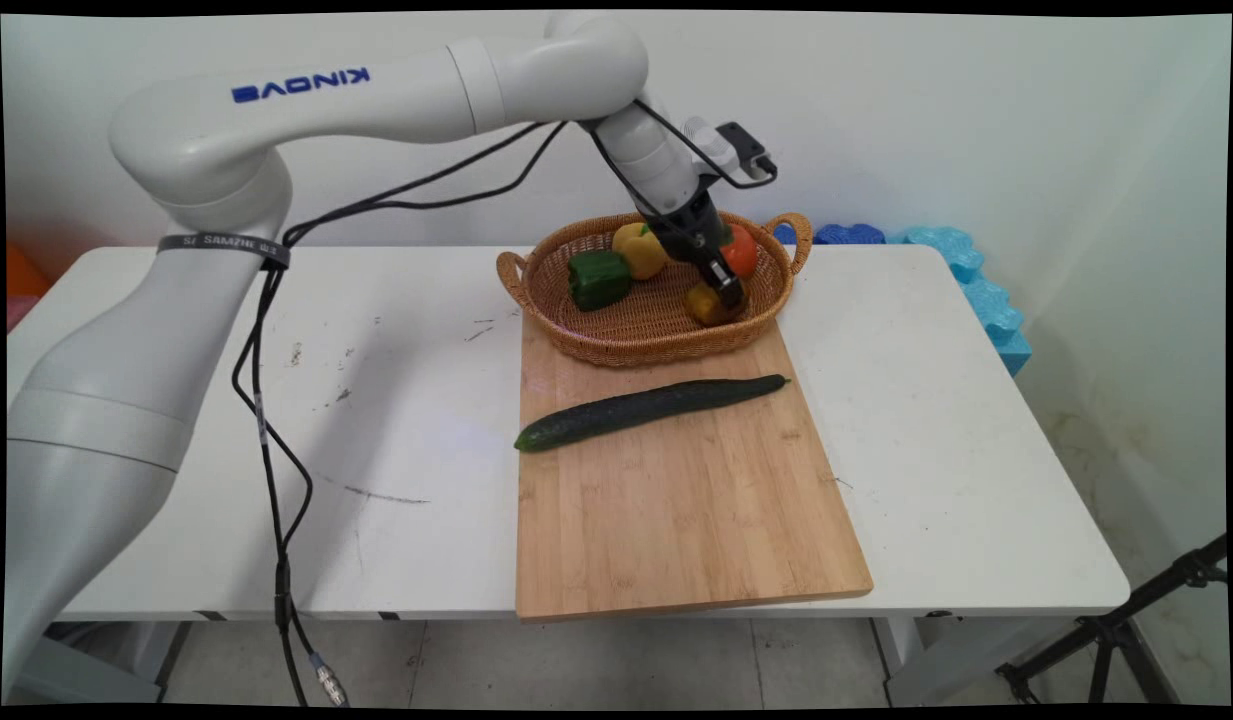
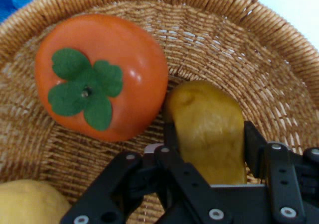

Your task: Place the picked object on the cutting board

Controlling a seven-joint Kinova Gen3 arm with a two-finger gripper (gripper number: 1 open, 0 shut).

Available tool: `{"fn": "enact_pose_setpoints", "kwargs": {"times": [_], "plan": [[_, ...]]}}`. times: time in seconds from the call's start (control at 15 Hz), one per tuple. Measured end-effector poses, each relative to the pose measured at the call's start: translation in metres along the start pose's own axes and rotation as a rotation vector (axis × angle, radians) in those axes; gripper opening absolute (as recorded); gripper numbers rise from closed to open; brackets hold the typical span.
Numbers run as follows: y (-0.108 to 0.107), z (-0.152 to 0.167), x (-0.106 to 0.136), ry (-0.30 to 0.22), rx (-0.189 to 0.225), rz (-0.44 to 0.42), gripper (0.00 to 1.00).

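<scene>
I have the claw (image 2: 208, 134) down inside the wicker basket (image 1: 576, 340), at its right end, with the two fingers (image 2: 254, 147) clamped on either side of a dull yellow-brown fruit (image 2: 209, 134). In the hand view the fruit sits squarely between the black fingers, touching both, its rounded top standing clear above them. From the main view the same fruit (image 1: 704, 305) lies low in the basket near the front-right wall.

Just beside the held fruit, touching or very nearly touching it, I see an orange-red persimmon (image 2: 102, 77) with a green four-lobed calyx facing the hand camera. In the main view it (image 1: 742, 250) is largely hidden behind the wrist. Further left in the basket are a yellow bell pepper (image 1: 638, 250) and a green bell pepper (image 1: 598, 279), side by side.

The basket has a loop handle at each end and rests partly on the far edge of a wooden cutting board (image 1: 676, 500). A long dark green cucumber (image 1: 651, 410) lies slantwise across the board, just in front of the basket. The board sits on the white surface (image 1: 276, 450), its near edge reaching the surface's near edge. Blue foam pieces (image 1: 976, 285) lie against the wall past the far right corner.
</scene>
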Motion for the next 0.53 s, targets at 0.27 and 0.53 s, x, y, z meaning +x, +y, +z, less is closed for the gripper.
{"fn": "enact_pose_setpoints", "kwargs": {"times": [0.27,0.53], "plan": [[0.012,-0.043,0.005,0.033,0.015,0.009,0.0],[0.033,-0.116,0.012,0.093,0.024,0.016,0.0]]}}
